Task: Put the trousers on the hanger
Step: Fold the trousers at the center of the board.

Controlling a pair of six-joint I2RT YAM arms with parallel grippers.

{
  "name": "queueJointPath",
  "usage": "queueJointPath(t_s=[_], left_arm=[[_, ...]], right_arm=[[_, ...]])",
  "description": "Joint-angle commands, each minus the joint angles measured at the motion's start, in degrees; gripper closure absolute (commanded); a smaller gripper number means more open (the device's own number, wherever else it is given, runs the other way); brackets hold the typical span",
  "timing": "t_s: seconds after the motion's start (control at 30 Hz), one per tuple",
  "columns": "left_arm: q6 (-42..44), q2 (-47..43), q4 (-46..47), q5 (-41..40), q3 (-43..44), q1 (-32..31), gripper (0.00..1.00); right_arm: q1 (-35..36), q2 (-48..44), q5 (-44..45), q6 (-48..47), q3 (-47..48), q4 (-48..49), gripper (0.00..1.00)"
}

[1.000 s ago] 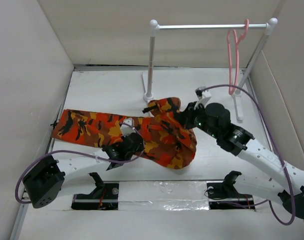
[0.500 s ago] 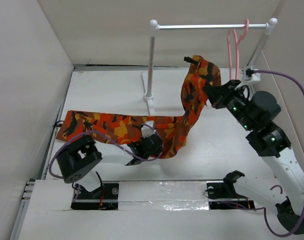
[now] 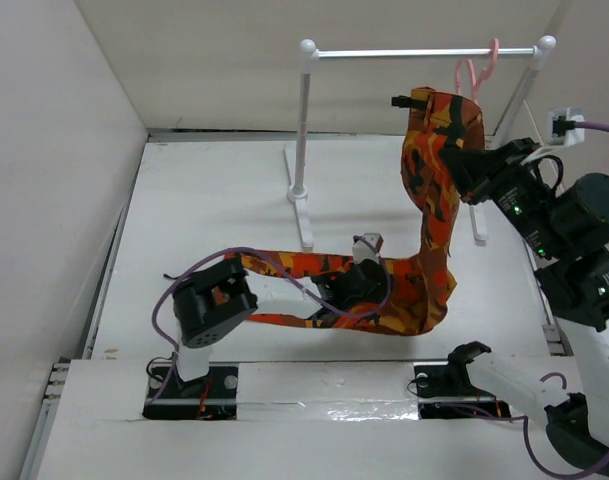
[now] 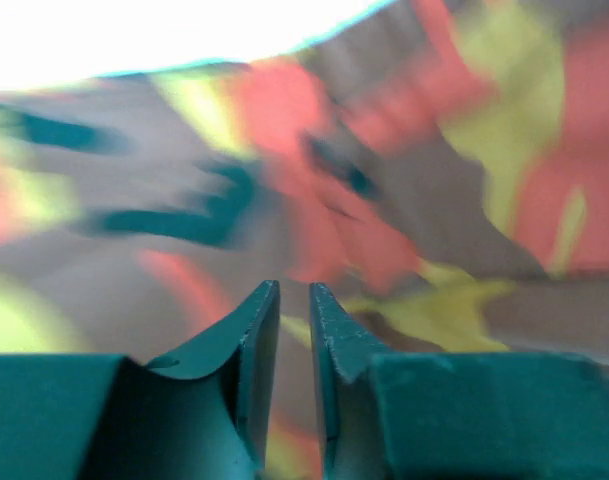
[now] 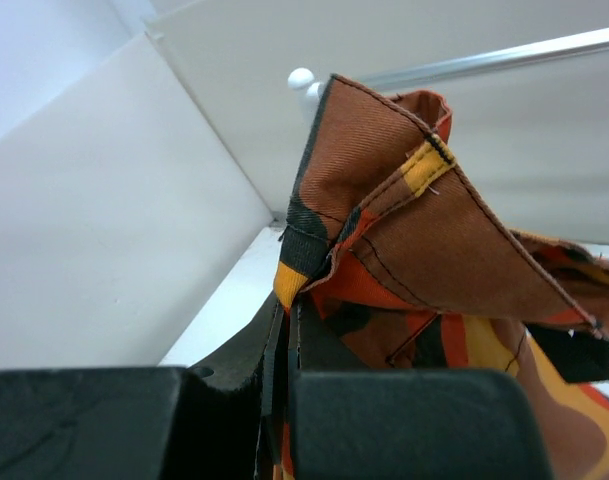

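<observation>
The camouflage trousers [image 3: 436, 215] hang from my right gripper [image 3: 466, 165], which is shut on a hem at their top edge, raised to about rail height. Their lower part bends onto the table and runs left under my left gripper [image 3: 356, 292]. In the right wrist view the folded cloth [image 5: 424, 240] rises from the shut gripper [image 5: 289, 310]. In the left wrist view the gripper [image 4: 294, 290] is almost closed, with blurred cloth [image 4: 384, 200] filling the view and showing in the thin gap. The pink hanger [image 3: 474, 75] hangs on the rail, mostly hidden behind the raised trousers.
A white rail [image 3: 424, 52] on two posts stands at the back, its left post [image 3: 302, 120] on a foot plate near the table's middle. The rail [image 5: 504, 55] also shows in the right wrist view. White walls [image 3: 44, 150] enclose the left, back and right.
My right gripper has lifted the trousers' top up and to the right, close to the hanger. The trousers' leg was dragged right along the table, and my left gripper moved right with it.
</observation>
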Motion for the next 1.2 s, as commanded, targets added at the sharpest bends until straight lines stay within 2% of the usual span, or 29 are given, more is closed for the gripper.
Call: queueJointPath(t_s=[0.0, 0.13, 0.17, 0.2, 0.23, 0.27, 0.33, 0.37, 0.47, 0.53, 0.6, 0.63, 0.7, 0.73, 0.8, 0.83, 0.87, 0.93, 0.97, 1.0, 1.07, 1.1, 1.13, 1.17], left_arm=[[1.8, -11.4, -2.5, -4.5, -6.7, 4.8, 0.83], [2.2, -28.5, -7.2, -7.0, -17.9, 12.4, 0.81], [2.4, -36.7, -10.3, -7.9, -21.3, 15.5, 0.81], [2.6, -41.1, -10.4, -8.5, -21.4, 15.5, 0.81], [2.9, -45.1, -14.0, -9.2, -23.8, 18.2, 0.81], [3.4, -53.4, -16.2, -10.4, -24.7, 19.7, 0.81], [4.0, -60.9, -22.2, -11.1, -25.8, 22.8, 0.81], [5.0, -67.4, -24.1, -10.5, -25.8, 26.1, 0.81], [6.5, -76.3, -30.7, -10.5, -23.3, 31.9, 0.81], [7.0, -78.9, -35.5, -12.0, -20.3, 32.7, 0.81], [6.3, -81.9, -37.5, -14.9, -18.5, 32.7, 0.81], [6.2, -83.0, -39.2, -15.9, -17.2, 32.7, 0.82], [6.6, -86.2, -39.3, -17.3, -16.6, 32.7, 0.81], [6.9, -86.8, -39.7, -17.7, -16.4, 32.7, 0.78], [6.9, -87.2, -40.3, -17.7, -16.4, 32.7, 0.75], [6.4, -87.0, -40.9, -17.6, -16.8, 32.7, 0.75], [6.1, -86.3, -40.9, -17.4, -17.4, 32.7, 0.73], [5.2, -85.3, -39.1, -14.2, -20.3, 32.7, 0.66], [4.8, -84.9, -37.8, -14.2, -21.5, 32.7, 0.66], [4.4, -84.4, -36.4, -11.4, -23.0, 32.7, 0.63], [2.9, -82.1, -31.0, -8.5, -28.1, 32.7, 0.63], [2.7, -80.8, -28.8, -5.0, -30.0, 32.7, 0.63], [2.4, -79.4, -24.5, -3.4, -33.3, 32.7, 0.63], [2.1, -75.7, -22.9, -2.3, -34.8, 32.7, 0.63]], right_arm=[[0.8, 2.4, -4.0, -0.4, -0.7, 7.4, 1.0], [4.5, 5.3, -2.8, 0.5, -3.3, 11.6, 1.0], [6.6, 7.1, -1.2, 0.4, -3.6, 12.7, 1.0], [7.8, 8.0, -0.4, 0.2, -3.6, 13.3, 1.0], [9.2, 9.0, 0.3, 0.1, -3.6, 13.9, 1.0], [10.6, 10.0, 1.7, -0.1, -3.7, 14.6, 1.0], [16.5, 13.8, 3.8, -0.6, -3.9, 16.4, 1.0], [18.6, 15.2, 6.7, -0.9, -4.1, 17.2, 1.0], [27.1, 22.3, 10.4, -1.0, -5.5, 20.8, 1.0], [32.9, 29.1, 11.0, -0.9, -5.9, 23.7, 1.0], [36.2, 34.2, 13.9, 0.4, -6.0, 26.4, 1.0], [37.6, 39.7, 14.4, 0.9, -6.1, 27.8, 1.0], [40.4, 45.4, 13.1, 3.4, -6.0, 31.4, 0.85], [41.0, 48.1, 12.0, 4.2, -5.6, 31.6, 0.6], [41.8, 53.8, 8.9, 5.6, -4.1, 31.3, 0.4], [42.4, 54.3, 8.7, 5.6, -4.1, 31.1, 0.24], [42.4, 54.3, 9.6, 5.6, -4.5, 30.8, 0.21], [42.4, 47.9, 12.5, 5.4, -8.3, 30.6, 0.21], [42.4, 47.9, 13.0, 5.3, -10.2, 30.9, 0.21], [40.9, 42.9, 13.3, 5.3, -12.5, 30.8, 0.21], [39.8, 37.3, 16.1, 5.6, -20.4, 30.3, 0.28], [39.8, 31.6, 17.5, 6.1, -23.4, 29.4, 0.35], [38.2, 28.9, 18.7, 6.5, -30.1, 28.9, 0.63], [37.0, 26.0, 20.2, 8.1, -33.4, 28.1, 0.79]])
